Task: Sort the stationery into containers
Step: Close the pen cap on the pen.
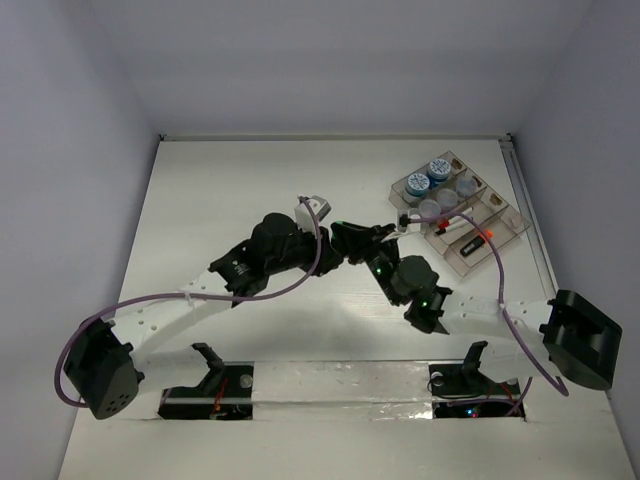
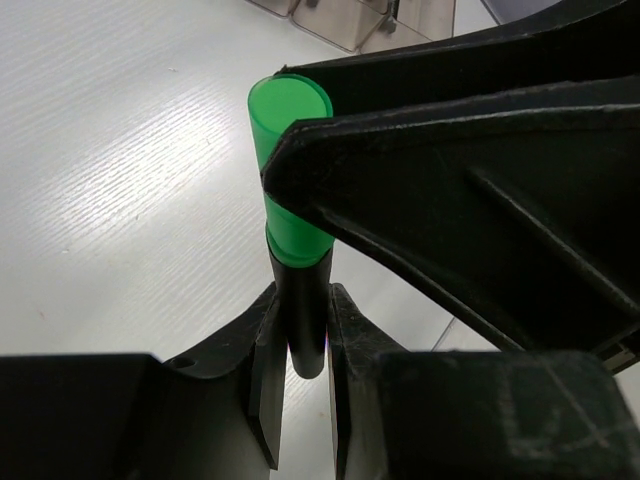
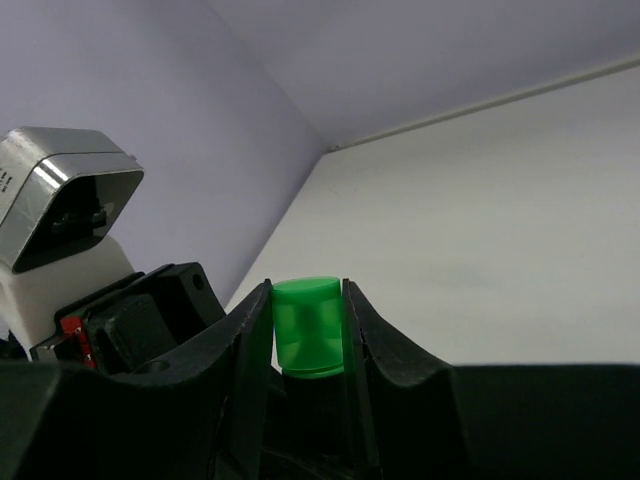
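Observation:
A stubby black highlighter with a green cap [image 2: 287, 150] is held in the air between both grippers. My left gripper [image 2: 303, 345] is shut on its black barrel [image 2: 305, 310]. My right gripper [image 3: 307, 320] is shut on the green cap [image 3: 307, 335], one finger on each side. From above, the two grippers meet over the middle of the table, the left one [image 1: 322, 238] and the right one [image 1: 350, 243]; the highlighter is hidden between them there. The clear compartment tray [image 1: 500, 238] stands at the right rear.
The tray holds blue-lidded pots [image 1: 428, 176], greyish pots [image 1: 438, 204] and another black highlighter [image 1: 470, 243]. A corner of the tray [image 2: 340, 20] shows at the top of the left wrist view. The left wrist's camera housing [image 3: 65, 195] fills the right wrist view's left side.

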You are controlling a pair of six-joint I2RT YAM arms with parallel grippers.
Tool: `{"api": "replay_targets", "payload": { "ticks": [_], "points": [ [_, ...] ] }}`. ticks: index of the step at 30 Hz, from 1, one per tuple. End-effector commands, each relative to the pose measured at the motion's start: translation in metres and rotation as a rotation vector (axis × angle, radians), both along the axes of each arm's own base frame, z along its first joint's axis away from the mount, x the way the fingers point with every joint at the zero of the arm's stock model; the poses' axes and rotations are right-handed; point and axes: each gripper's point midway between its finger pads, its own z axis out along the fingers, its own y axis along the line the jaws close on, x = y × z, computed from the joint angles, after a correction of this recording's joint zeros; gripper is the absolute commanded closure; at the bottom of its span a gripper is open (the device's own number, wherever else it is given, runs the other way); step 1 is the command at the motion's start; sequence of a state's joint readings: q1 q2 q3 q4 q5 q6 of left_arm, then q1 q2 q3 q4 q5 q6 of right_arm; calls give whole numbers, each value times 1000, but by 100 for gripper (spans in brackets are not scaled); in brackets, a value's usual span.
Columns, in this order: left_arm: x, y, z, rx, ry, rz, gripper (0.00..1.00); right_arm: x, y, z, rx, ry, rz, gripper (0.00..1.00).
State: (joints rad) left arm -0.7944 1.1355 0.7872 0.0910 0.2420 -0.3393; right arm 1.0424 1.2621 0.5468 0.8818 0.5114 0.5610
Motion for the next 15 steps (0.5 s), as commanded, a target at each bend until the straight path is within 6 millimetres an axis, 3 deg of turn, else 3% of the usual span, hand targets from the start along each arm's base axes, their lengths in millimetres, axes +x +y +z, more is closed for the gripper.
{"api": "replay_targets", "payload": {
  "ticks": [1,5,12,14,15],
  "points": [
    [34,27,266,-572,-605,160,100,-83,36,-120,-324,206,386,100],
    [43,39,274,-552,-626,211,100,-98,36,-131,-336,239,431,100],
    [47,52,299,-555,-667,241,100,-123,26,-170,-361,359,465,100],
    [56,53,294,-522,-660,273,100,-128,27,-173,-390,382,455,100],
    [59,53,289,-510,-652,284,100,-130,18,-188,-475,411,409,100]
  ]
}}
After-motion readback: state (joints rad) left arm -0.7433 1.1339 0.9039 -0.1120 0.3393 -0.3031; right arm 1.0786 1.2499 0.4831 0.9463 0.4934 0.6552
